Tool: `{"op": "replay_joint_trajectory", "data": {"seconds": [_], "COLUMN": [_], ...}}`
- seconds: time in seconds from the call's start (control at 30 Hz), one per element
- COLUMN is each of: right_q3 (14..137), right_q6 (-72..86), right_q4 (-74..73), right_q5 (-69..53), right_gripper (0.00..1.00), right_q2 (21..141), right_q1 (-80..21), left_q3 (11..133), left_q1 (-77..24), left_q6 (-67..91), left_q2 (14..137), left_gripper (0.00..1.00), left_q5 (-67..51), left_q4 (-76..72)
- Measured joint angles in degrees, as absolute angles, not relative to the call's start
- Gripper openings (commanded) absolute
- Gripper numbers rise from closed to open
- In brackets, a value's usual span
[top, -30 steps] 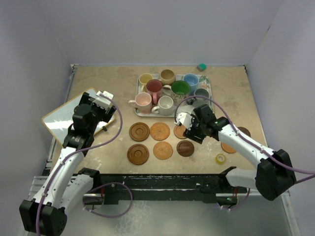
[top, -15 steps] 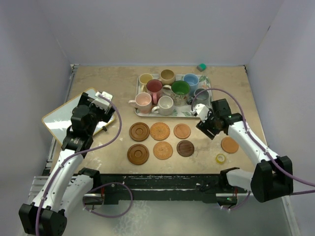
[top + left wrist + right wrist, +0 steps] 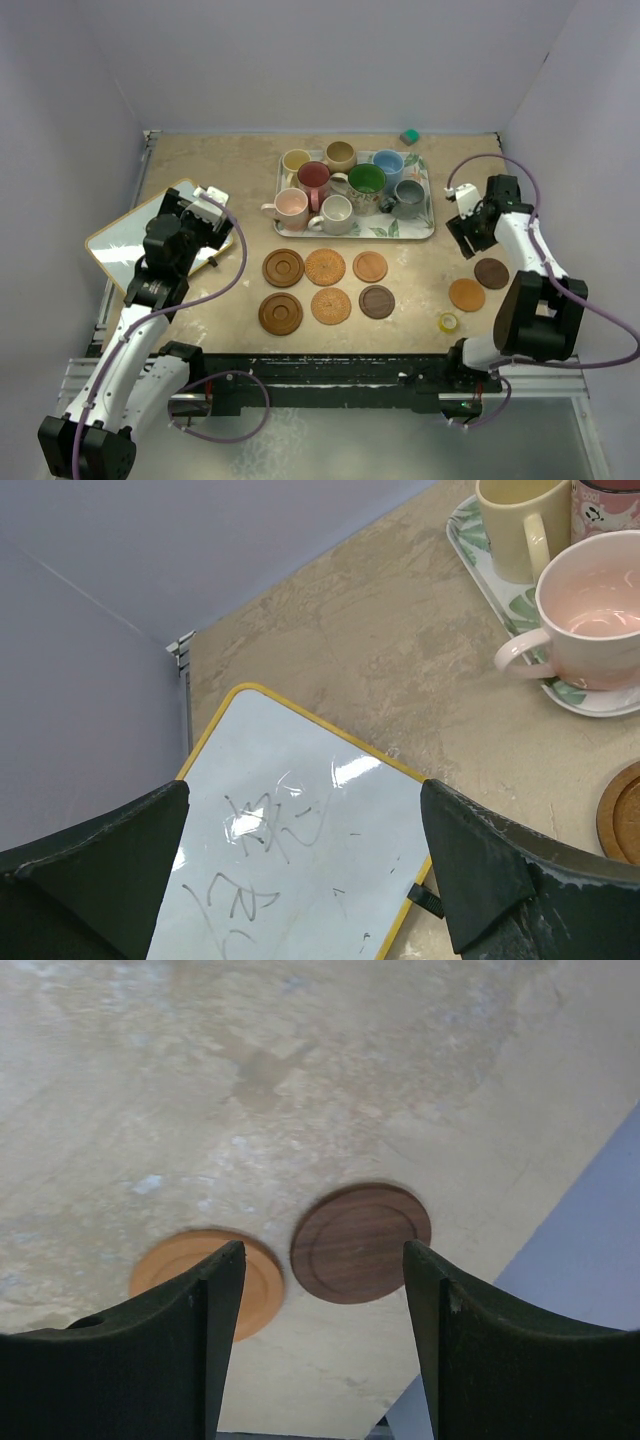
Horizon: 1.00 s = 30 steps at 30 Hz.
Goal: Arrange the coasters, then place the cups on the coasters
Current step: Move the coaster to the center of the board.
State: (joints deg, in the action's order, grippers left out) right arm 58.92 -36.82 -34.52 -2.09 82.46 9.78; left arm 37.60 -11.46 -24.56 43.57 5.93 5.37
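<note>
The right gripper's (image 3: 320,1260) fingers (image 3: 170,1340) stand apart with nothing between them. They hover above two loose coasters. The dark brown wooden coaster (image 3: 360,1243) is framed between the tips, and the light orange coaster (image 3: 200,1275) sits just beside it at its 8 o'clock, half hidden by one finger.

Both discs lie thin and flat on the table, so a descent may catch only an edge and skid the disc. It could also shove the orange neighbour or land on both at once. The wall (image 3: 560,1260) runs close at 4 o'clock, leaving little room to slide.

The wrist pitches downward. The forearm reaches out to the table's 3 o'clock side, just right of the leaf-print tray (image 3: 395,229), where the mugs (image 3: 366,181) wait at 12 o'clock. Six coasters (image 3: 325,267) sit in two rows near 6 o'clock.

The left gripper (image 3: 305,810) hangs spread wide and empty over the whiteboard (image 3: 270,740) at 9 o'clock.
</note>
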Motion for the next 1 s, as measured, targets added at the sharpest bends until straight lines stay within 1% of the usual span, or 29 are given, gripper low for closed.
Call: {"op": "replay_joint_trajectory", "data": {"seconds": [0.13, 0.37, 0.77, 1.0], "right_q3": [61.25, 61.89, 63.88, 64.29], "right_q6": [-36.80, -36.86, -38.30, -39.44], "right_q4": [-34.79, -36.40, -39.31, -40.47], "right_q5": [-1.91, -2.09, -5.82, -7.27], "right_gripper": [0.67, 0.68, 0.68, 0.68], "right_q2": [86.52, 91.35, 96.68, 98.21], "right_q1": [14.72, 21.06, 28.34, 30.20], "left_q3": [37.60, 37.60, 37.60, 37.60], "left_q1": [-11.46, -11.38, -11.38, -11.38], "left_q6": [-24.53, -24.53, -24.56, -24.56], "left_q2": [43.57, 43.62, 43.81, 43.81], "left_gripper": [0.95, 0.95, 0.95, 0.95], "left_q5": [5.61, 5.15, 5.10, 5.10], "left_q4": [5.37, 5.37, 5.45, 5.50]}}
